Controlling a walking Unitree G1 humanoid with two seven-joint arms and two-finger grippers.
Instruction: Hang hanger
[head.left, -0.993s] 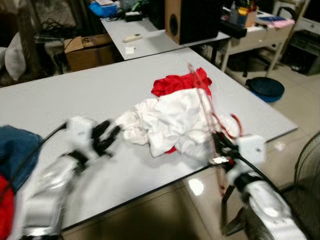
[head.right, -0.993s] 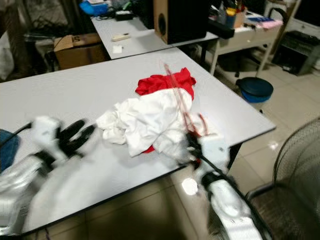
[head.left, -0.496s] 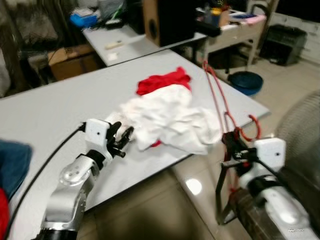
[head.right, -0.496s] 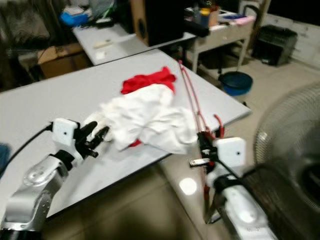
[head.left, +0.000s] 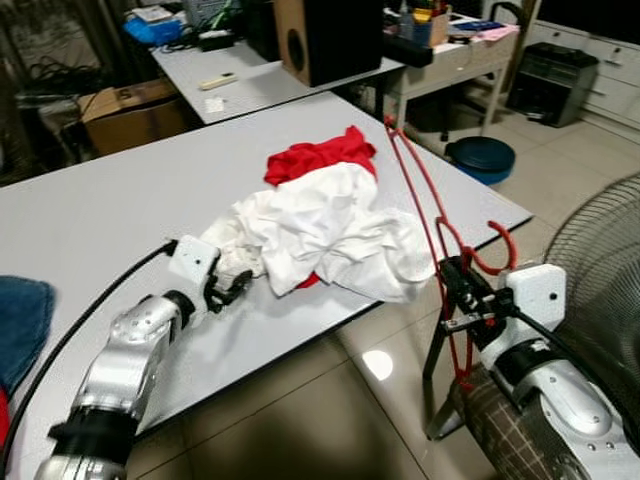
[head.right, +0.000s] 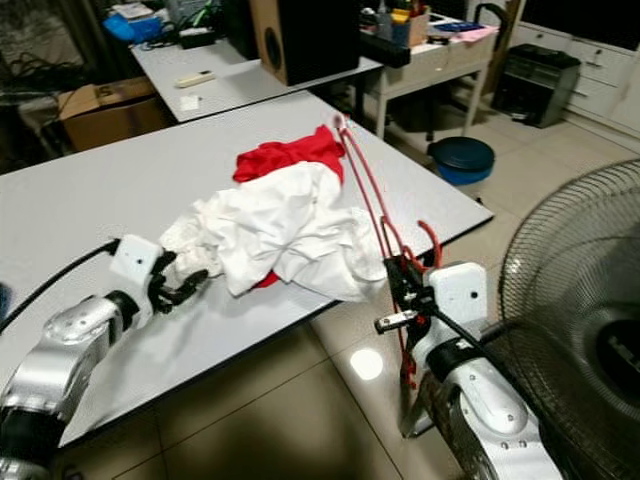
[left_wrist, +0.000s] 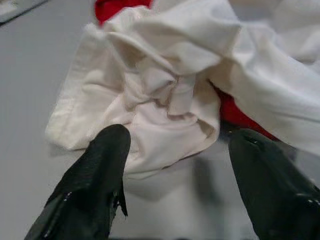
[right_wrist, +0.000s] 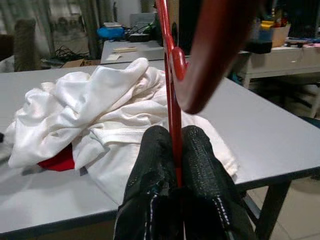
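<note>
Right wrist view shows your right gripper pinched tight on the thin red plastic hanger, held just off the right edge of the grey table, hook end looks nearest the gripper. Your left gripper is spread open at the near edge of the crumpled white shirt, which lies over a red cloth mid-table.
</note>
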